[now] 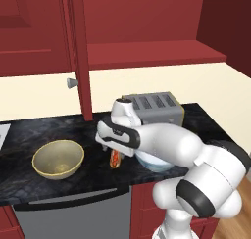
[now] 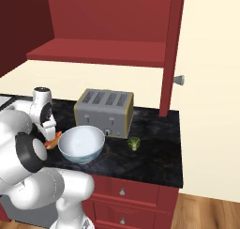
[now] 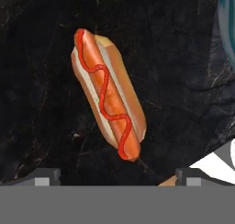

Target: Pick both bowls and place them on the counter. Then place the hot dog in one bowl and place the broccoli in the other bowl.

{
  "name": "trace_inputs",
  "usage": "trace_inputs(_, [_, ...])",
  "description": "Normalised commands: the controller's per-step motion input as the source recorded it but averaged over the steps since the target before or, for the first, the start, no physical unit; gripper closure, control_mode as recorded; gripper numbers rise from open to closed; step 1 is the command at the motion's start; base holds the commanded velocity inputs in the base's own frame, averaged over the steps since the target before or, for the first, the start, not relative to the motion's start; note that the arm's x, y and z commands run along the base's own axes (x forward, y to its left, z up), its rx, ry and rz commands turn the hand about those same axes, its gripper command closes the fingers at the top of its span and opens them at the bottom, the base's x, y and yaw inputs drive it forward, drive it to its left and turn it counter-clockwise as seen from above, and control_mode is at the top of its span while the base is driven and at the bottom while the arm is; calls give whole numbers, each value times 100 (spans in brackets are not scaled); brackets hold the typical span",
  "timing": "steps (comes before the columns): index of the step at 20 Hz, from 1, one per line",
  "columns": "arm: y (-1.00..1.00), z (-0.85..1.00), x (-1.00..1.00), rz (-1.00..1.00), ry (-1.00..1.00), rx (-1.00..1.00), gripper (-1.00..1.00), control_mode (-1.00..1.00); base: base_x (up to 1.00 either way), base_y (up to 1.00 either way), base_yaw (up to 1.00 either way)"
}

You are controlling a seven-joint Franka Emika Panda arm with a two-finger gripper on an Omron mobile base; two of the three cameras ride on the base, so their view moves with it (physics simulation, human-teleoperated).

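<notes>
Hot dog (image 3: 108,110) lies on the surface directly under the released end effector (image 3: 117,177), its long axis running diagonally between the fingertips.

Pretty flat, even rendered lighting all round, sharp with no blur or edge warping, just soft shadows on the dark counter (image 1: 29,135) and a mild sheen inside the white bowl (image 2: 80,143).
</notes>
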Motion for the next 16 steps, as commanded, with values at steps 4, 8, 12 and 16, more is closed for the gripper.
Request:
trace_inputs(4, [-6, -30, 0, -4, -1, -4, -100, -100, 0, 0, 0])
trace_inputs(8, [-1, -13, 0, -6, 0, -5, -100, -100, 0, 0, 0])
trace_inputs(12, [-1, -1, 0, -3, 0, -3, -100, -100, 0, 0, 0])
trace_inputs(16, [0, -1, 0, -3, 0, -4, -100, -100, 0, 0, 0])
